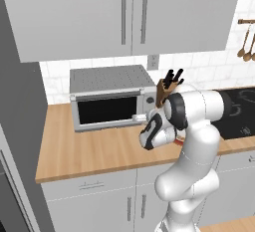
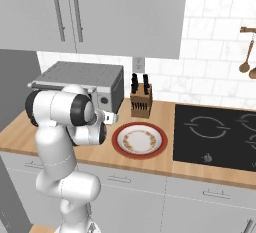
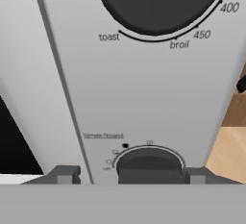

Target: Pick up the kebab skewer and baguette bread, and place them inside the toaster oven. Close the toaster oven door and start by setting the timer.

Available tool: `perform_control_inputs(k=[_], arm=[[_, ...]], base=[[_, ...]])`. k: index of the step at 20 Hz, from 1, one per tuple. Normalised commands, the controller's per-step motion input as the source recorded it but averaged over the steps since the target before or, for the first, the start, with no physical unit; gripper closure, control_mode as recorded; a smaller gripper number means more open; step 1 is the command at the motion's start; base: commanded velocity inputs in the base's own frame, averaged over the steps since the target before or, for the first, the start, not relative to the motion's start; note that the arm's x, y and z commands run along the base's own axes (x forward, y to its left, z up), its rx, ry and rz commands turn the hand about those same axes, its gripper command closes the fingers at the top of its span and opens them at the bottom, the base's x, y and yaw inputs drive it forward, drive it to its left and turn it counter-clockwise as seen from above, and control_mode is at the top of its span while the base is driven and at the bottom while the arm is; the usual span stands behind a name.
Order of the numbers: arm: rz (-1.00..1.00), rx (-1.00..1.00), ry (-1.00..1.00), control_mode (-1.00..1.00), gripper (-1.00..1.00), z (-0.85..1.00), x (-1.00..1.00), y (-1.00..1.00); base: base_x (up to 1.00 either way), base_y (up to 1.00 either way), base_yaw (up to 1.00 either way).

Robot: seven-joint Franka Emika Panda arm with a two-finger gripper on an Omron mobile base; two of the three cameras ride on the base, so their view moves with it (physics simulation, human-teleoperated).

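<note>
Jaws set either side of the timer knob [image 3: 149, 164] at the hand view's bottom centre, the gripper [image 3: 129, 174] not visibly clamped. The toaster oven [image 1: 112, 96], door shut, fills the base view's centre-left. A loose grip could slip, leaving the timer unset.

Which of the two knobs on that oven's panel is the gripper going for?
The lower knob, labelled timer/toast: the gripper's fingertips sit on either side of it. The upper knob, ringed by toast, broil and temperature marks, lies farther up the toaster oven's panel.
</note>
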Motion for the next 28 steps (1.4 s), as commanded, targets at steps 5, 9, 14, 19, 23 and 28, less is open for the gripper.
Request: perform_control_inputs(k=[5,9,14,19,23,28], arm=[[0.00,0.00,0.00,-1.00,1.00,0.00,0.00,0.00],[0.00,0.00,0.00,-1.00,1.00,0.00,0.00,0.00],[0.00,0.00,0.00,-1.00,1.00,0.00,0.00,0.00],[0.00,0.05,0.00,-1.00,1.00,0.00,0.00,0.00],[0.00,0.13,0.00,-1.00,1.00,0.00,0.00,0.00],[0.00,0.17,0.00,-1.00,1.00,0.00,0.00,-0.02]], base=[[0.00,0.00,0.00],[0.00,0.00,0.00],[0.00,0.00,0.00],[0.00,0.00,0.00],[0.00,0.00,0.00],[0.00,0.00,0.00]])
